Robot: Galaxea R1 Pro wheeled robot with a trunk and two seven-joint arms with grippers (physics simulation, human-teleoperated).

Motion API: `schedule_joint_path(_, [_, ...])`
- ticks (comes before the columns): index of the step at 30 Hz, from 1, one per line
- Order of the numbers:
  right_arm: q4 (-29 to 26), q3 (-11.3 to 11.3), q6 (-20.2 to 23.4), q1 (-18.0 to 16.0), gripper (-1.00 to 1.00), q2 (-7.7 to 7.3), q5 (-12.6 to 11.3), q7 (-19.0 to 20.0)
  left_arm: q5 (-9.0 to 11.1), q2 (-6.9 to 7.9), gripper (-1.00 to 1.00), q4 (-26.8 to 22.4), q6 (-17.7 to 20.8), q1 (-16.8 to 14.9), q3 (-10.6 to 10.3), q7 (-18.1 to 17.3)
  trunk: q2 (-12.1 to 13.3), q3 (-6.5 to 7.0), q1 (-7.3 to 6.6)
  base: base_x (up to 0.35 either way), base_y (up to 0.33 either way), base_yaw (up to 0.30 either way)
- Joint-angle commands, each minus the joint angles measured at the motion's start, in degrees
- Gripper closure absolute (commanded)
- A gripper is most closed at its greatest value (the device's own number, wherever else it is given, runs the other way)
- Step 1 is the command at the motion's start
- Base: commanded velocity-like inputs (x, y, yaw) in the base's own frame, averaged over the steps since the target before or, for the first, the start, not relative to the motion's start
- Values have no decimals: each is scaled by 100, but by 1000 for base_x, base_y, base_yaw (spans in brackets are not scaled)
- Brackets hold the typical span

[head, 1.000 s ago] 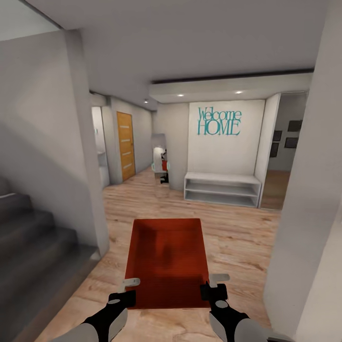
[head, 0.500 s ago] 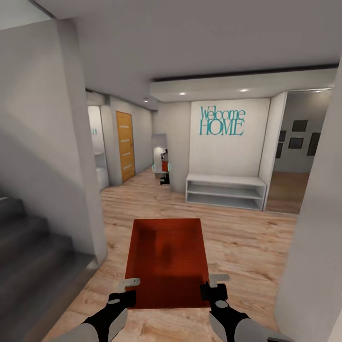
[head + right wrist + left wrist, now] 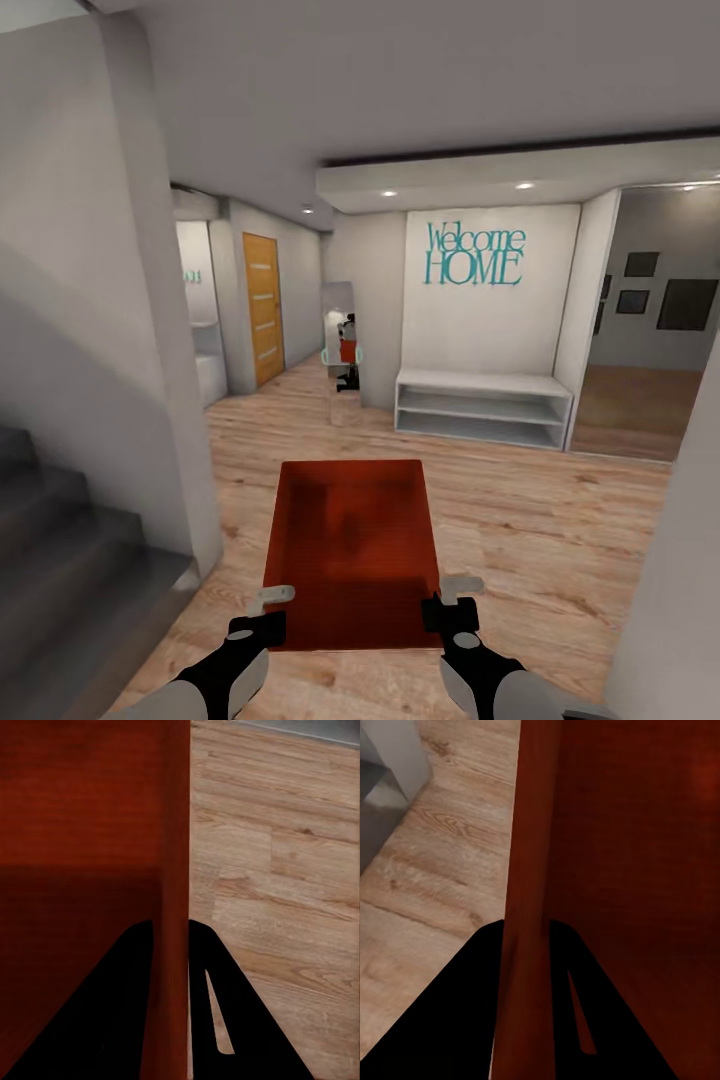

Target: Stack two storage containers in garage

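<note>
Since a second ago: my camera has travelled forward, so the grey wall at my left and the staircase slide toward the edge and the room behind the right doorway opens wider; the container sits exactly where it did between my grippers.

Head view, container: a red-orange storage container (image 3: 350, 550) hangs level in front of my trunk, open top up, long axis pointing away from me, above the light wood plank floor (image 3: 540, 540).
Head view, left gripper: my left gripper (image 3: 262, 612) clamps the container's near left wall.
Head view, right gripper: my right gripper (image 3: 447, 606) clamps the near right wall.
Head view, surroundings: grey staircase (image 3: 60, 560) at my left, a white low shelf bench (image 3: 484, 408) ahead under the teal "Welcome HOME" lettering (image 3: 473, 254), an orange door (image 3: 263, 308) down the left passage, a tall mirror (image 3: 340, 350) near the corner, dark picture frames (image 3: 686, 304) in the room to the right.

Left wrist view: my two dark fingers (image 3: 450, 1020) straddle the container's wall (image 3: 529, 907), pressed shut on it, one inside, one outside; plank floor beyond.

Right wrist view: my fingers (image 3: 240, 1020) likewise pinch the opposite wall (image 3: 174, 870), closed tight on it, red interior on one side, wood planks on the other.
</note>
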Motion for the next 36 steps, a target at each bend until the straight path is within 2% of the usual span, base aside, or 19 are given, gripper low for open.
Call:
schedule_joint_path(1, [11,-210,-17,-7,100,1,34,-36,18,5,100,-20,2,-5,-4,53,-8,-9,5,322,71,0])
schedule_joint_path(36, [28,-210,-18,-7,100,7,28,-36,18,5,100,50,12,-5,-4,45,-8,-9,5,323,7,0])
